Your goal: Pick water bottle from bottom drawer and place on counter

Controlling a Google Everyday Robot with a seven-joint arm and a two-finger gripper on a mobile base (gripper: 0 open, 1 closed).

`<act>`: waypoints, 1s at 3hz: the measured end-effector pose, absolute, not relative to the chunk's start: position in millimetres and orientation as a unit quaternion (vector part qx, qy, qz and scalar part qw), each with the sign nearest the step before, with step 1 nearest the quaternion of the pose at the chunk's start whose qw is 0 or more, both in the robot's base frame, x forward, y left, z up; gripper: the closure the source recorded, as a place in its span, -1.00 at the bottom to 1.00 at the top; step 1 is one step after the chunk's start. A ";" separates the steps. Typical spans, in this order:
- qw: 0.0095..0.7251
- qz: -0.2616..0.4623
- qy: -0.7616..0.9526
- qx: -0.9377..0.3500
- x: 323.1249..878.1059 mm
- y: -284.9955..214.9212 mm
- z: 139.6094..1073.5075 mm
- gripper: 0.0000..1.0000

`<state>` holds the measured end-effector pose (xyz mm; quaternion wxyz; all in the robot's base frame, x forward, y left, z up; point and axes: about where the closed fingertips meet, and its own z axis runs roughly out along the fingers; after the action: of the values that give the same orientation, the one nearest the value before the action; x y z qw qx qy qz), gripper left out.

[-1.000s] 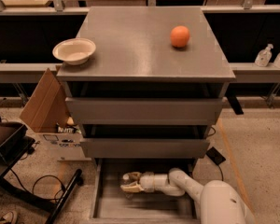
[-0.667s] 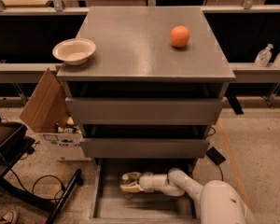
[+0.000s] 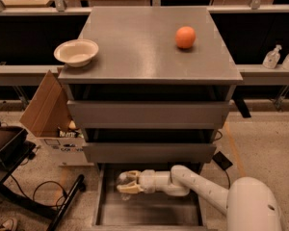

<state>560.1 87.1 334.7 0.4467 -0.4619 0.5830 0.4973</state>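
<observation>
The bottom drawer [image 3: 149,211] is pulled out at the foot of the grey cabinet and shows its grey floor. My gripper [image 3: 126,182] is inside it near the back left, low over the floor, on the white arm that comes in from the lower right. A small pale, clear shape at the gripper's tip [image 3: 121,177] may be the water bottle, but I cannot make it out for sure. The counter [image 3: 144,47] on top holds an orange [image 3: 185,37] at the right and a white bowl [image 3: 76,52] at the left edge.
The two upper drawers [image 3: 147,113] are pushed in. An open cardboard box [image 3: 50,112] stands left of the cabinet, with cables and a black stand on the floor. Pump dispenser bottles [image 3: 272,57] sit on a shelf at the right. The robot's white body [image 3: 248,206] fills the lower right.
</observation>
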 end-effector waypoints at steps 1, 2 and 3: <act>0.427 0.533 0.570 -0.457 539.9 105.8 421.5 1.00; 0.419 0.553 0.559 -0.454 534.0 107.7 468.6 1.00; 0.437 0.561 0.542 -0.448 540.9 97.2 517.7 1.00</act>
<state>540.9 97.2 517.7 0.4371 -0.4485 0.5415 0.5608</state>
